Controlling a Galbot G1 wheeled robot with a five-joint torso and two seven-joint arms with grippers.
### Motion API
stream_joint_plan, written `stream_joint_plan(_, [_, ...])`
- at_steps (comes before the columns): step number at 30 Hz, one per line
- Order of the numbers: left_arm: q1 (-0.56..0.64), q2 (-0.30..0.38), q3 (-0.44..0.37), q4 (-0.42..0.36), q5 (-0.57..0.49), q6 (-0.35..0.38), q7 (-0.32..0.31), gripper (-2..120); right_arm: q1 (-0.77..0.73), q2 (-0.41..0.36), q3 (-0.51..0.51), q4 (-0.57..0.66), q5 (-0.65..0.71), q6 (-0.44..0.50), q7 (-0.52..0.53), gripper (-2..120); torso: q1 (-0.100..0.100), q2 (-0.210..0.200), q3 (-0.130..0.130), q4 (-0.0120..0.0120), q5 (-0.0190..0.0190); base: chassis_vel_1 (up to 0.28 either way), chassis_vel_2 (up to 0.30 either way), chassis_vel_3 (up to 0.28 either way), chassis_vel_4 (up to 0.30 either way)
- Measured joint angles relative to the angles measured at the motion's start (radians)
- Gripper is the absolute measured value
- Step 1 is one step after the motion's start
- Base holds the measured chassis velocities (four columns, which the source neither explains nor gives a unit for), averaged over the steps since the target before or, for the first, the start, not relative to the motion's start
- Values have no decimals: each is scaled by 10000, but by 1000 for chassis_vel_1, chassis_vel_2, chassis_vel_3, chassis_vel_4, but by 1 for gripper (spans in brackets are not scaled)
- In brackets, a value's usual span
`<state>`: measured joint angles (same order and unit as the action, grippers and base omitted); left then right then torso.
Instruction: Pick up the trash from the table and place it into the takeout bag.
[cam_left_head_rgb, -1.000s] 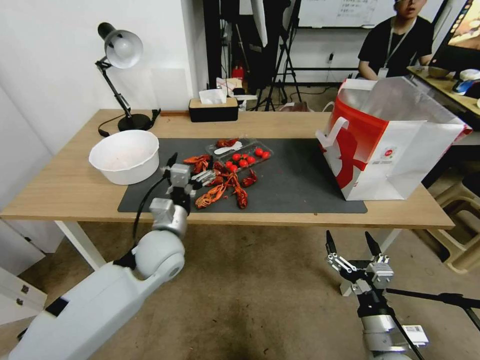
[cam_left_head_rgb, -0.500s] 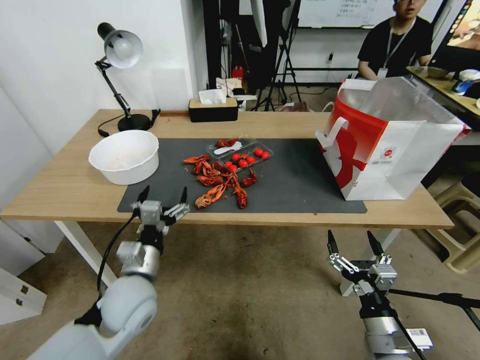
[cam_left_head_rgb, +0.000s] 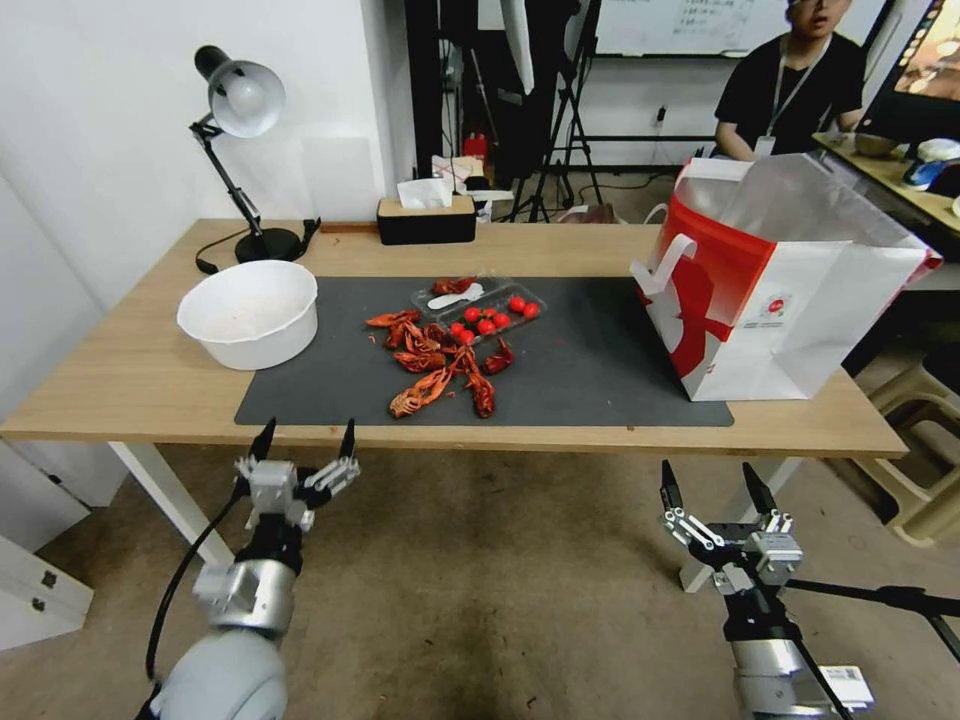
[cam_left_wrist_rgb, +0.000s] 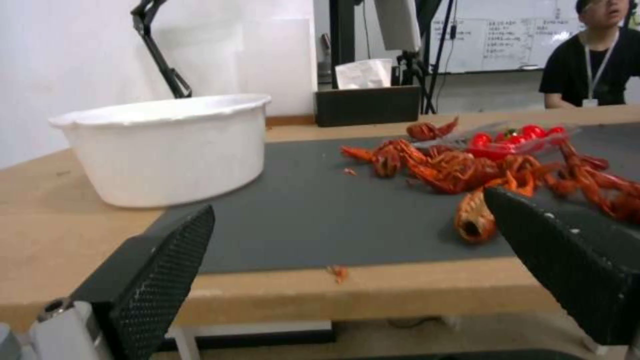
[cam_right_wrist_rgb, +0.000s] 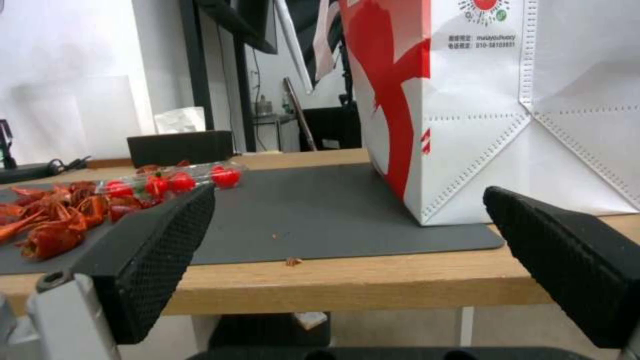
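Observation:
The takeout bag (cam_left_head_rgb: 790, 290), red and white with white strap handles, stands open at the right end of the light-wood table (cam_left_head_rgb: 130, 380); its side (cam_right_wrist_rgb: 507, 100) looms close in the right wrist view. The trash, red crayfish shells, is on the mat. My left gripper (cam_left_head_rgb: 305, 440) hangs open and holds nothing, just in front of the table's front edge, level with the dark grey mat (cam_left_head_rgb: 600, 370). My right gripper (cam_left_head_rgb: 715, 488) is open too, in front of the table, near the bag.
Red crayfish shells (cam_left_head_rgb: 440, 365) lie scattered mid-mat beside a clear tray of red tomatoes (cam_left_head_rgb: 490, 310) with a white spoon. A big white bowl (cam_left_head_rgb: 250, 312) sits at the left. A desk lamp (cam_left_head_rgb: 240, 100) and tissue box (cam_left_head_rgb: 427, 215) stand at the back.
My left gripper has pulled back from the crayfish shells on the mat, down and towards me in front of the table's front edge. The right gripper has risen slightly.

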<state>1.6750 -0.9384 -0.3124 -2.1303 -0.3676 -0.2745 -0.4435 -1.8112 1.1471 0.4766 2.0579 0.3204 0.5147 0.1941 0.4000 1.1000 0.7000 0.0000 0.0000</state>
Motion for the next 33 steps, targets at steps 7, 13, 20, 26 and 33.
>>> stream_joint_plan(7, [413,-335,-49,265,269,-457,193,100,15,1,-8,0,0,-143,-16,100,0,0,0,0,1,0,0,0,0])
stream_joint_plan(13, [499,-523,14,376,457,-700,205,100,2,5,-19,3,-21,-149,-91,100,0,0,0,-1,0,0,0,0,0])
stream_joint_plan(20, [488,-636,79,398,504,-725,135,100,1,20,-32,9,-44,-143,-144,100,0,0,0,0,0,0,0,0,0])
stream_joint_plan(26, [475,-635,87,402,504,-725,127,100,1,22,-35,11,-46,-140,-148,100,0,0,0,-1,0,0,0,0,0])
stream_joint_plan(33, [463,-628,94,407,499,-715,117,100,1,23,-39,12,-46,-136,-149,100,0,0,1,0,0,0,0,0,0])
